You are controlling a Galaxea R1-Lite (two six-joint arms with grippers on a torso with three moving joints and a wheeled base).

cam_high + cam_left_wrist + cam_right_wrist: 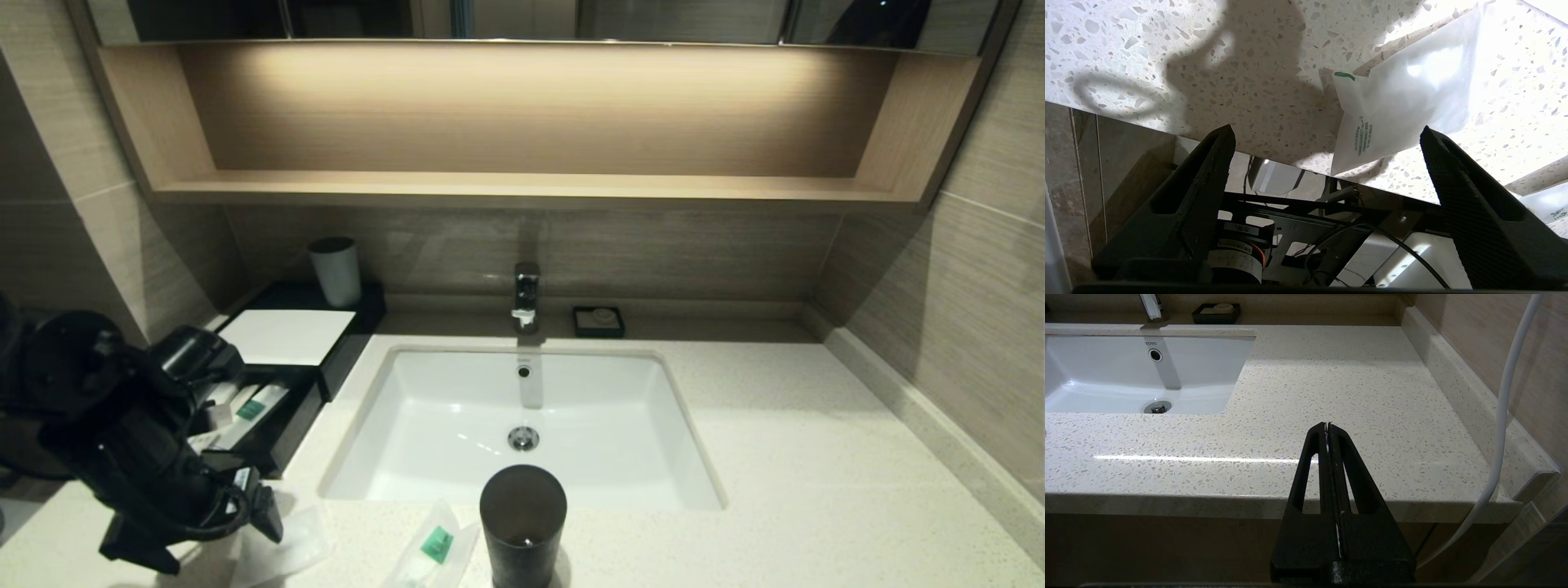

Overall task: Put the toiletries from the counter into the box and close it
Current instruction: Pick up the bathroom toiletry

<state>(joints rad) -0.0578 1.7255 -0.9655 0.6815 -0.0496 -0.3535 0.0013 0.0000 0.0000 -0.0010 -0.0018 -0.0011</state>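
A squarish translucent-white packet (pixel 287 539) lies on the speckled counter (pixel 816 457) near its front left edge. In the left wrist view the packet (pixel 1404 98) has green print and lies just beyond my open fingertips. My left gripper (pixel 245 510) (pixel 1327 130) is open and empty, low over the counter's front edge. A long packet with a green label (pixel 433 549) lies left of the dark cup. The black box (pixel 287 335) with a white top stands at the back left. Its front tray (pixel 282 433) is pulled out and holds packets (pixel 253 404). My right gripper (pixel 1327 425) is shut at the counter's front right.
A dark cylindrical cup (pixel 522 523) stands in front of the white basin (pixel 522 408). A pale cup (pixel 335 269) stands behind the box top. A faucet (pixel 526 294) and a small black dish (pixel 598 321) sit at the back. A white cable (pixel 1502 416) hangs at the right.
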